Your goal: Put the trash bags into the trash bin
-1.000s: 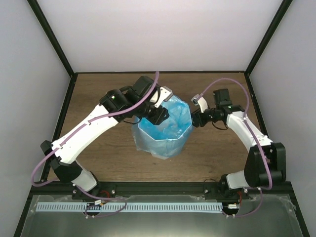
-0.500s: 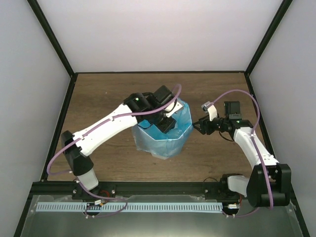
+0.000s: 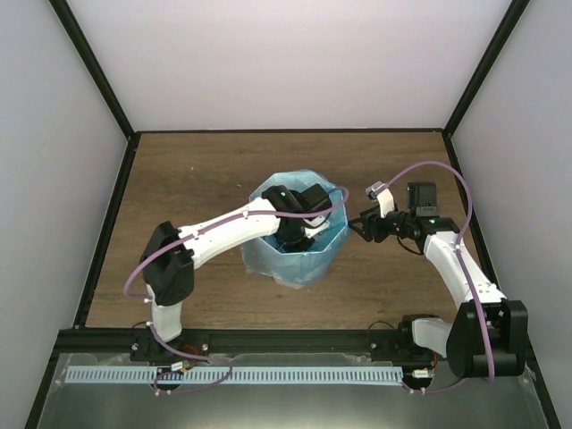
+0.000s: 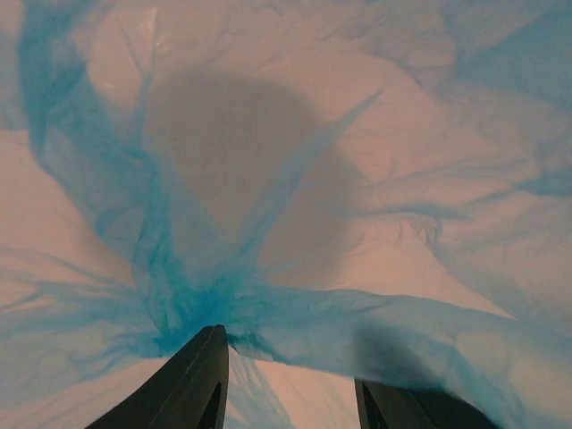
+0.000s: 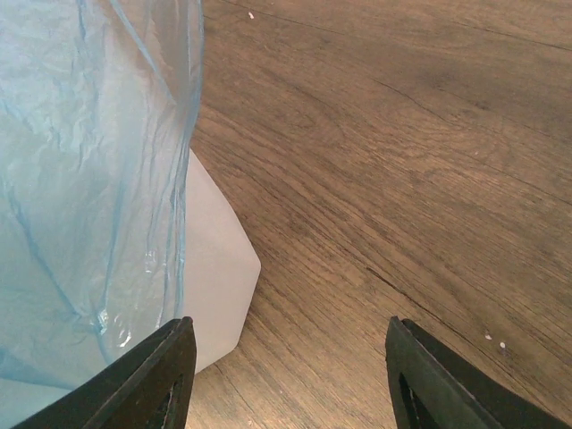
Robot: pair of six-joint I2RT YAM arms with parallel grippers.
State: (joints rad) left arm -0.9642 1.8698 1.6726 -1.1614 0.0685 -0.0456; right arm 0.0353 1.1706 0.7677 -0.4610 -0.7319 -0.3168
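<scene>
Top external view: the trash bin (image 5: 219, 268) stands mid-table (image 3: 179, 179), with the light-blue trash bag (image 3: 332, 237) lining it and draped over its rim. The left gripper (image 4: 288, 362) reaches down inside, fingers parted, gripping nothing, with bunched film at its tips. The right gripper (image 5: 288, 326) hovers just beside the bin, fingers wide apart, empty.

The brown wood-grain table (image 3: 192, 179) carries the white trash bin (image 5: 214, 277), which stands upright near its middle, base on the boards.
</scene>
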